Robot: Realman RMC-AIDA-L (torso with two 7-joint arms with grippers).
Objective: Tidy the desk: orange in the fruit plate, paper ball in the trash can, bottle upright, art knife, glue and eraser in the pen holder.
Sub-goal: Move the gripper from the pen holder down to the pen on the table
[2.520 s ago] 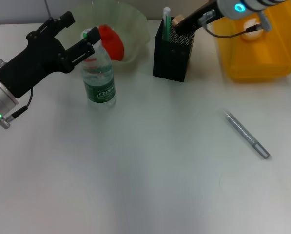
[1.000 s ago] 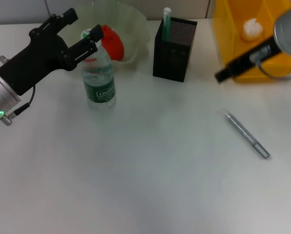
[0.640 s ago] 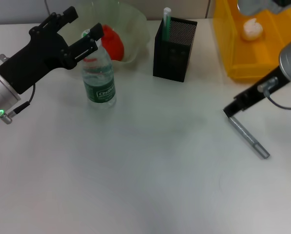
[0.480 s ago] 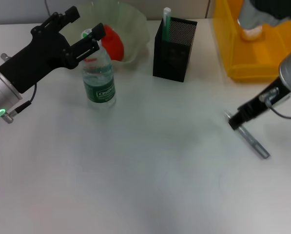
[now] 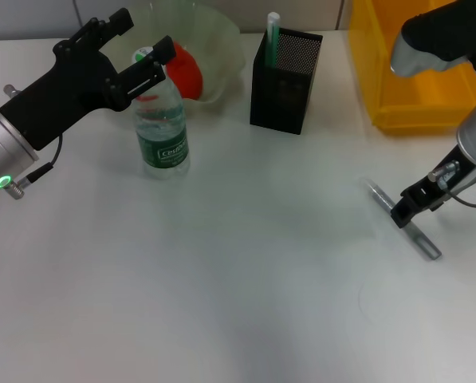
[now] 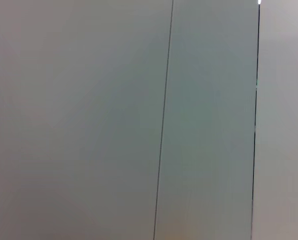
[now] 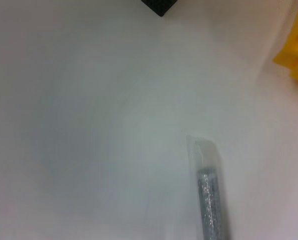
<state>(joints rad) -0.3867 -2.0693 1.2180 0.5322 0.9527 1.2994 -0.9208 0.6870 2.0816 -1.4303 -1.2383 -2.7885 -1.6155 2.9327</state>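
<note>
The silver art knife lies on the white desk at the right. My right gripper is low, right over its middle. The clear bottle stands upright at the back left. Beside its green cap my left gripper is open, one finger on each side and apart from it. An orange rests in the pale fruit plate. A green-and-white glue stick pokes out of the black mesh pen holder. The eraser and the paper ball are hidden.
The yellow trash can stands at the back right, partly covered by my right arm. A corner of the pen holder and of the trash can show in the right wrist view. The left wrist view shows only grey wall panels.
My right arm left the pen holder, swung forward past the trash can and came down onto the art knife. My left gripper stayed almost still at the bottle.
</note>
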